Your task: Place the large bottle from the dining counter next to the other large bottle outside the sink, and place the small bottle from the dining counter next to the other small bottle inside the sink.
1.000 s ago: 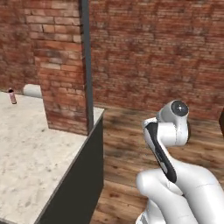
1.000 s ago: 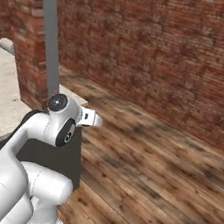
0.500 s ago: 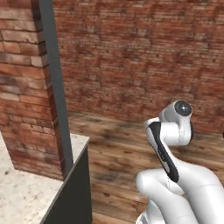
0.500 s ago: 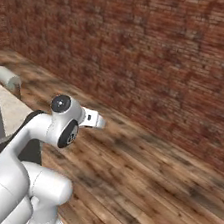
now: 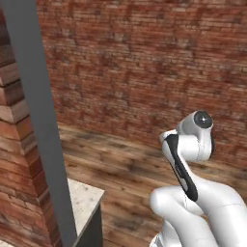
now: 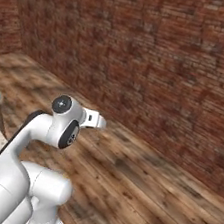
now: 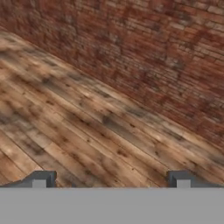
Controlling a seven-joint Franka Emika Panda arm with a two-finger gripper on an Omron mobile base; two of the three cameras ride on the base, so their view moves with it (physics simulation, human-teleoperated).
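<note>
Hand [image 7: 110,179] wide, empty, tips at bottom of hand view over plank floor [image 7: 87,131], brick wall [image 7: 144,48] behind. Counter [image 5: 84,200] corner lower left in left base view. Bottles nowhere visible. Judged: small pinkish bottle rigid, slippery; grip mid-body.

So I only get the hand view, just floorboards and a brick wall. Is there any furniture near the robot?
Observer: Yes. A corner of a speckled beige counter sits low on the arm's left side.
Operator: Anything standing by it?
Observer: A plain grey post rises there, in front of a brick column.
Operator: And what is the arm itself doing?
Observer: The white arm is folded close over its base, elbow up.
</note>
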